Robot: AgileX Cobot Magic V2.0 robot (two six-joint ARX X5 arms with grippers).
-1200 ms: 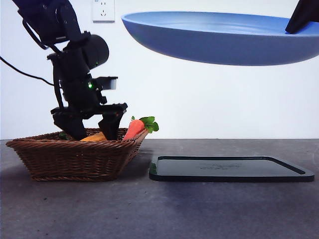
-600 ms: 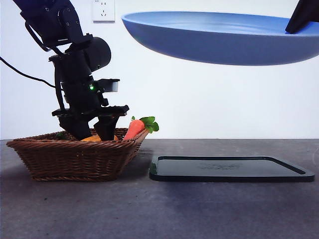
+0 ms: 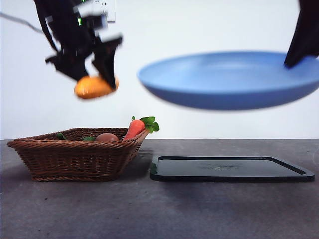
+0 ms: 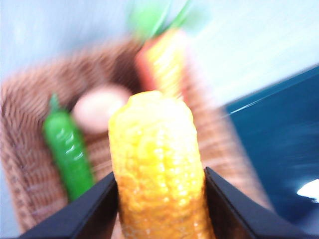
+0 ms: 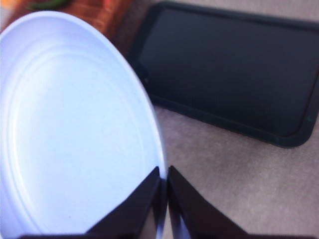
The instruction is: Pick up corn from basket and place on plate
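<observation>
My left gripper (image 3: 92, 74) is shut on the yellow-orange corn (image 3: 93, 86), holding it in the air well above the brown wicker basket (image 3: 75, 159). In the left wrist view the corn (image 4: 157, 164) fills the gap between the jaws, with the basket (image 4: 30, 149) blurred below. My right gripper (image 5: 163, 191) is shut on the rim of the light-blue plate (image 5: 75, 129). The plate (image 3: 229, 79) hangs in mid-air above the black tray, to the right of the corn, with the right arm at the top right corner.
A red-orange carrot (image 3: 134, 128) with green leaves leans on the basket's right edge. A pinkish egg-like item (image 3: 106, 137) and a green pepper (image 4: 67, 149) lie inside the basket. A flat black tray (image 3: 232, 168) lies on the grey table right of the basket.
The left gripper closed on the corn in the basket and lifted it high above the basket. The plate came down lower and shifted slightly right.
</observation>
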